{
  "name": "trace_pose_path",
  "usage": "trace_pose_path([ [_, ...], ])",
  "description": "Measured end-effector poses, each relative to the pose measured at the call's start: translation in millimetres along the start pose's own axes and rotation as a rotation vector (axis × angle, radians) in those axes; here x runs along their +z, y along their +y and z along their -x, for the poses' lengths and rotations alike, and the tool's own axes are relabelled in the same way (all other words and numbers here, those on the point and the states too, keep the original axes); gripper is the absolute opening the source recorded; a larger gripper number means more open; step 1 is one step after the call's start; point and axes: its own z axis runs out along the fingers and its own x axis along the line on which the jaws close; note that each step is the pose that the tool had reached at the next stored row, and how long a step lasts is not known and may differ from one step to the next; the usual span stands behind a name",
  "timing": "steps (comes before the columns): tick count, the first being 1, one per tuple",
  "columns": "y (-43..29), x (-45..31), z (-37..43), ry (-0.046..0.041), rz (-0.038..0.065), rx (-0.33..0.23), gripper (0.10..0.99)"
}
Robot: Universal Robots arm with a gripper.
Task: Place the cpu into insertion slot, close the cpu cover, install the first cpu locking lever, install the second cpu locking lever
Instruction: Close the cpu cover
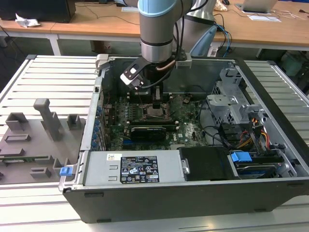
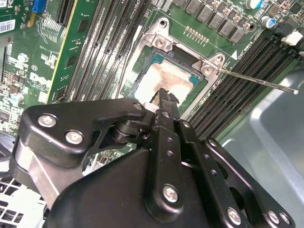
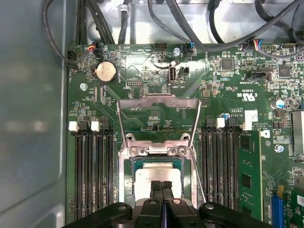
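one wide slatted worktop [image 1: 53,77] carries an open computer case [image 1: 145,198], which takes up the centre and right of the exterior view. the arm [image 1: 157,24] hangs from the top centre of that frame into the case, over the green board [image 1: 188,130].

on the board the cover [image 3: 156,99] is swung open, its thin frame laid back off the socket, and the board shows through its open middle. a thin lever [image 2: 256,80] juts free from one socket corner in the second wrist view. the cpu [image 3: 147,175] lies flat and square in the socket in both wrist views.

the fingers [image 3: 156,190] are closed on each other with nothing between them. their tips are right over the middle of the cpu's metal top, and i cannot tell whether they touch it.

the cpu looks light and stiff, with a slick top. it is likely fragile where it meets the socket, so it is best held by opposite edges and never pushed down unevenly. the cover is probably springy sheet metal, best moved at its free edge, away from the hinge.
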Motion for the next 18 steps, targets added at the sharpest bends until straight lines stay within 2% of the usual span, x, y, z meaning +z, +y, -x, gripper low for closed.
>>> trace_pose_path([
  [18,1.1,-15.1,-0.3,0.0000,0.000,0.000,0.106],
])
